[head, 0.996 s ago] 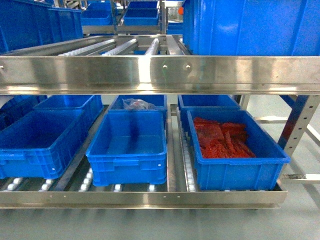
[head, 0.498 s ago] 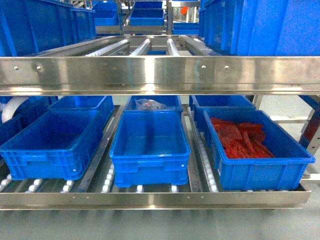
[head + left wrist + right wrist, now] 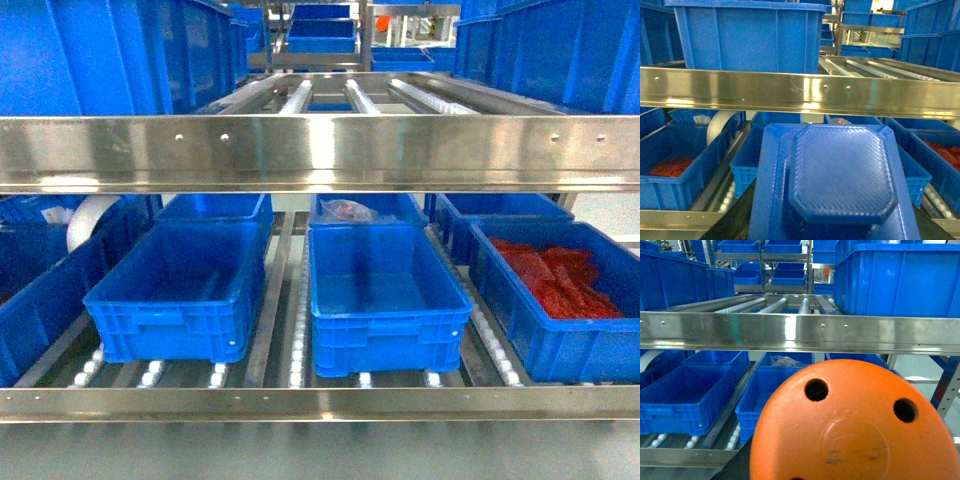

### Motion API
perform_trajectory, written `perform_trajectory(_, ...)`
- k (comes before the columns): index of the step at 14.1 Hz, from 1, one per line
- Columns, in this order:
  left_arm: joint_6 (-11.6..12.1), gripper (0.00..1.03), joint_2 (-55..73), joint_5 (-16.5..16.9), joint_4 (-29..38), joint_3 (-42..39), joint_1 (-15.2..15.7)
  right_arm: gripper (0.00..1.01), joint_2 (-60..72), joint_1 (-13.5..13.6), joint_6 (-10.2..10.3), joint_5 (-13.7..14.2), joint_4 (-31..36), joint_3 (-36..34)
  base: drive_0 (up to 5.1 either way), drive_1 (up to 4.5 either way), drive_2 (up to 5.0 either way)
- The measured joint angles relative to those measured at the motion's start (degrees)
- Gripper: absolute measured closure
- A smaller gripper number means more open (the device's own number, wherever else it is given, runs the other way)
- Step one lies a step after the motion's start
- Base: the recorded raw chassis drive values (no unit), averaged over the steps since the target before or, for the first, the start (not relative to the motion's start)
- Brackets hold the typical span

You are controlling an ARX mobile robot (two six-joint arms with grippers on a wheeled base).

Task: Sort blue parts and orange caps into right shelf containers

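Observation:
A blue part [image 3: 840,175], flat and chunky with an octagonal raised face, fills the lower left wrist view; my left gripper is hidden behind it, shut on it. An orange cap [image 3: 850,430], domed with dark holes, fills the lower right wrist view and covers my right gripper, which holds it. Both are held in front of the rack, apart from it. On the lower shelf stand shelf containers: an empty middle bin [image 3: 390,345], an empty bin to its left [image 3: 170,325] and a right bin [image 3: 570,350] holding red pieces. Neither gripper shows in the head view.
A steel crossbeam [image 3: 320,150] runs across at upper-shelf height, over the bins' openings. More blue bins [image 3: 110,55] sit on the upper roller shelf. A rear bin holds a plastic bag [image 3: 348,211]. A white roll [image 3: 90,215] lies at the far left.
In the head view the whole rack has slid to the right of the frame. The bin with red pieces now sits at the right edge, and a further bin shows at the left.

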Motion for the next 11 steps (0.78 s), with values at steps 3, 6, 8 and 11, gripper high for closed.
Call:
perform_trajectory(3, 0.02, 0.61, 0.0, 0.02, 0.04, 0.0, 0.0, 0.57, 0.0, 0.0, 0.02, 0.0, 0.0, 0.0, -4.8, 2.6, 2.6)
perform_trajectory(6, 0.02, 0.61, 0.0, 0.02, -0.04, 0.0, 0.0, 0.57, 0.0, 0.0, 0.0, -0.02, -0.11, 0.0, -4.9, 2.55, 2.5)
perform_trajectory(8, 0.02, 0.61, -0.02, -0.02, 0.17, 0.0, 0.0, 0.57, 0.0, 0.0, 0.02, 0.0, 0.15, 0.0, -4.8, 2.4, 2.4)
perform_trajectory(11, 0.0, 0.61, 0.0, -0.39, -0.11, -0.02, 0.0, 0.57, 0.0, 0.0, 0.02, -0.28, 0.31, -0.02, -1.6, 0.76, 0.8)
